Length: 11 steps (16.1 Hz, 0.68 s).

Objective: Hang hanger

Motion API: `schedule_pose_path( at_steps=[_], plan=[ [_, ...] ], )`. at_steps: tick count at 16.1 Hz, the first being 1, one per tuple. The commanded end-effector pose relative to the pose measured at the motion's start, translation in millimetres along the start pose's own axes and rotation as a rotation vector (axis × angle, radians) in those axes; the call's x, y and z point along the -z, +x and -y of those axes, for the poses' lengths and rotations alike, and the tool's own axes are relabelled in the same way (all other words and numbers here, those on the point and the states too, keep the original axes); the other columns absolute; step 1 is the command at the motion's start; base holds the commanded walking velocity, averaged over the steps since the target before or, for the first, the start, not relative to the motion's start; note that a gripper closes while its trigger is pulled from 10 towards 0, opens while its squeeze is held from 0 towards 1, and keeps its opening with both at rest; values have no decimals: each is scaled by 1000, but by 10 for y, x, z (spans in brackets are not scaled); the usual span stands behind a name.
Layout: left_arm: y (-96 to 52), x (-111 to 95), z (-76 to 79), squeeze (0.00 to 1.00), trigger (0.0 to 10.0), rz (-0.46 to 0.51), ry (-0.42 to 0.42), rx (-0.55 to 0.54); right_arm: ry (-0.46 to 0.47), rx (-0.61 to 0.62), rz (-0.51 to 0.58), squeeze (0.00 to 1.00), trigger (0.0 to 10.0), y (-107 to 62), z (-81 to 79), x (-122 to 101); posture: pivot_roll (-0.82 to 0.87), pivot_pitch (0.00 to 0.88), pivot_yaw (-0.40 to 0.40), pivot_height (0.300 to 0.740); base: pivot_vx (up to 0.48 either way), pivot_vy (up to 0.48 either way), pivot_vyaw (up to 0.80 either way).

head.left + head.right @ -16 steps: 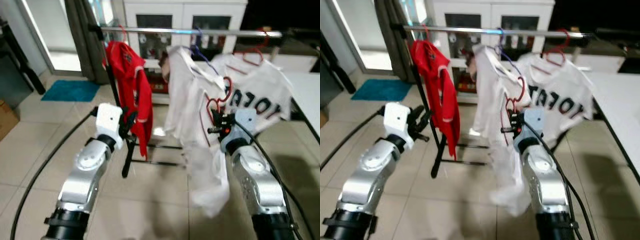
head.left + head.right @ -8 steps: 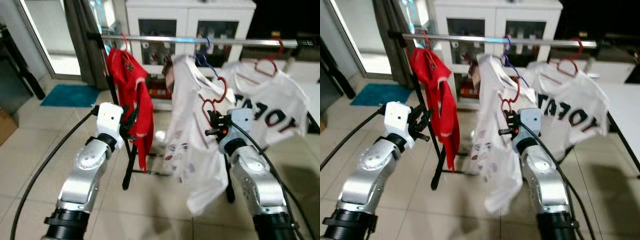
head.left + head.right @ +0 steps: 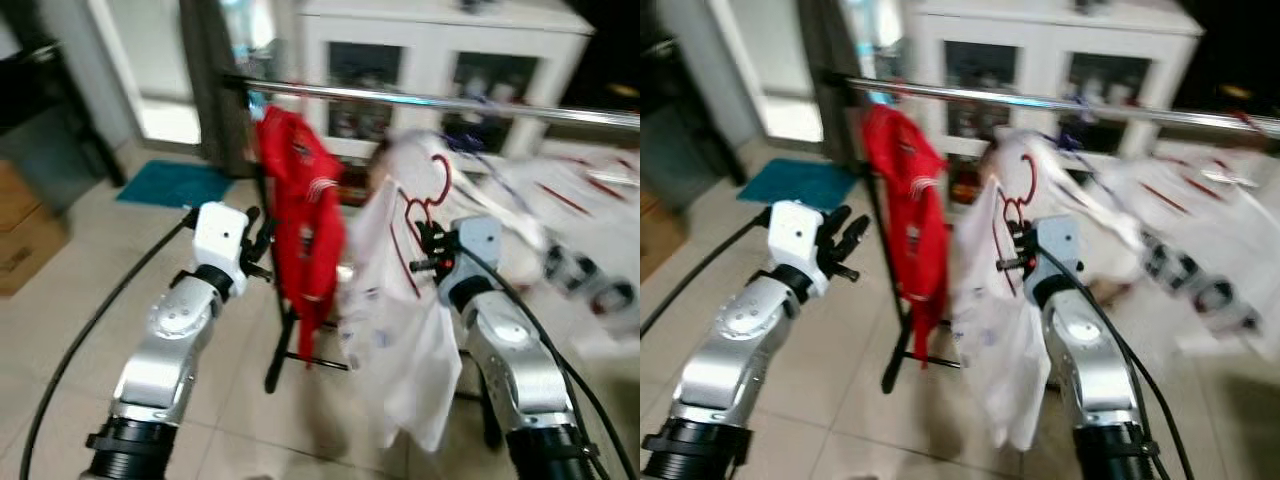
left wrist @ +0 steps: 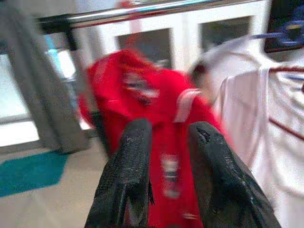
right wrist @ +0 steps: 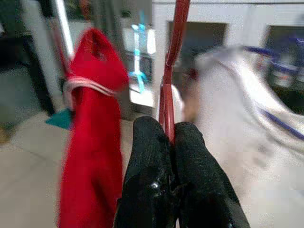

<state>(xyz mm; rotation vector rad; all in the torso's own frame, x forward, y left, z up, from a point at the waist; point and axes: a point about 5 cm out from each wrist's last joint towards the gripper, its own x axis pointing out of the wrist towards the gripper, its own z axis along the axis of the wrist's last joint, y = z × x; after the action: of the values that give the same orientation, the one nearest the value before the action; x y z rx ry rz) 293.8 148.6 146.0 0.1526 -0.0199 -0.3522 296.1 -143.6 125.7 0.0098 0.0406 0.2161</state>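
My right gripper [image 3: 1012, 247] is shut on a red wire hanger [image 5: 167, 90] whose hook [image 3: 437, 172] points up, below the rail. A white shirt [image 3: 400, 330] hangs from this hanger in front of my right arm. The silver clothes rail [image 3: 420, 98] runs across the top of the eye views, higher than the hook. A red shirt [image 3: 300, 205] hangs on the rail near its left end. Left of the red shirt, my left gripper [image 3: 256, 240] is held up and open, with nothing between its fingers [image 4: 127, 180].
The rack's black upright [image 3: 885, 250] and foot stand on the tiled floor. More white shirts [image 3: 570, 210], blurred, hang to the right on the rail. A white glass-door cabinet [image 3: 440, 50] stands behind. A teal mat [image 3: 175, 183] and a cardboard box [image 3: 25, 235] lie at the left.
The whole picture has shifted right and blurred, so the camera has swung left. My right gripper still holds the hanger with the white shirt; the left arm keeps its pose.
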Motion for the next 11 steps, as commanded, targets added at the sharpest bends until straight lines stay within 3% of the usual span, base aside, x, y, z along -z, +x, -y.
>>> schedule_pose_path(
  at_steps=[1,7,11],
  plan=[
    [-22,-23,-64,0,10000,1,12,-18,14,-20,69,0,10000,35,-67,-150,-26,0,26,740,390,0,0],
    [-12,-28,-40,0,10000,-6,41,19,-131,-2,28,0,10000,51,-31,-155,-27,0,26,740,394,0,0],
    [-11,-61,3,0,10000,13,33,99,-162,66,121,0,10000,74,70,-294,-26,0,24,740,269,0,0]
  ],
)
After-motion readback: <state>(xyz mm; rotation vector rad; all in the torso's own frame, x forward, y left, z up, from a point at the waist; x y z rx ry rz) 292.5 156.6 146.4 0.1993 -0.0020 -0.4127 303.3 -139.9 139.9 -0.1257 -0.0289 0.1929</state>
